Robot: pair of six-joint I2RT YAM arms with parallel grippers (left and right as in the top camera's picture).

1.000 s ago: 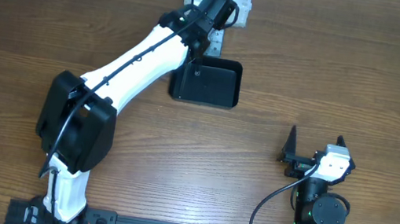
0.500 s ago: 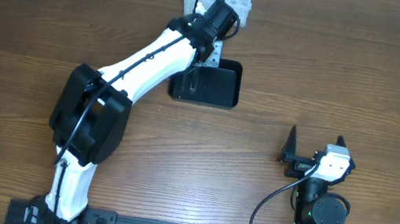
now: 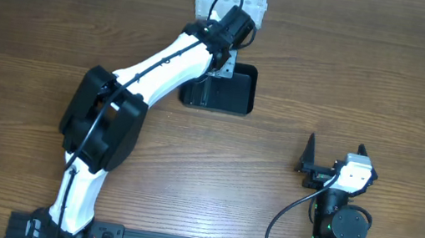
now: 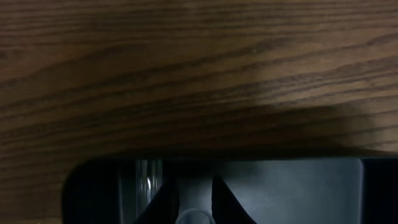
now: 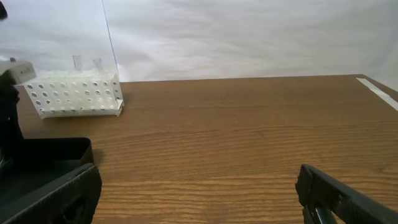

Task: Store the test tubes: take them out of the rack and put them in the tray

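Left pincer point(image 4: 194, 190): pinching a clear glass test tube point(image 4: 194, 214) over the black rectangular plastic tray point(image 4: 311, 186)
Tray: just beside the white perforated rack point(image 3: 251, 2) that stands at the wooden counter's point(image 3: 389, 69) far edge
Right pincer point(image 3: 335, 150): spread, near the front edge

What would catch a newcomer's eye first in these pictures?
The white left arm slants across the table, its left gripper over the black tray with a test tube between its fingers. The white rack stands beyond the tray; the right gripper rests open near the table's right front.

White perforated rack point(image 5: 78, 94) holding two upright clear test tubes point(image 5: 78, 61), black tray point(image 3: 235, 90) just beside it
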